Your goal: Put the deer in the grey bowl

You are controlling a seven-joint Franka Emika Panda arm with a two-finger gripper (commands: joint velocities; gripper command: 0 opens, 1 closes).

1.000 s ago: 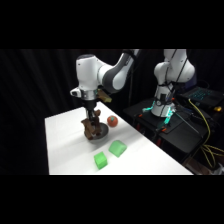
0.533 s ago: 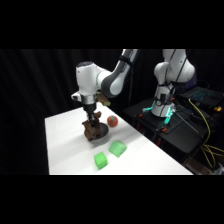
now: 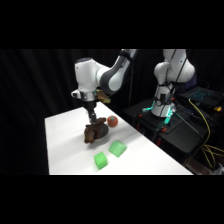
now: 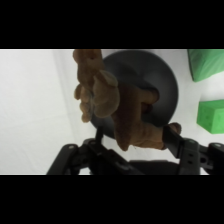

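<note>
Below the gripper [image 4: 134,134], the grey bowl [image 4: 167,82] sits on the white table [image 3: 65,145], its visible part bare (the plush hides much of it). Open fingers have let go of the deer [image 4: 112,107], which rests on the bowl, slightly off toward one rim. Two green blocks [image 3: 110,154] lie just beside; a small red-orange ball [image 3: 112,121] rests near the bowl's far side.

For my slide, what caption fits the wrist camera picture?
Open gripper above the brown deer resting on the grey bowl, green blocks beside.
</note>
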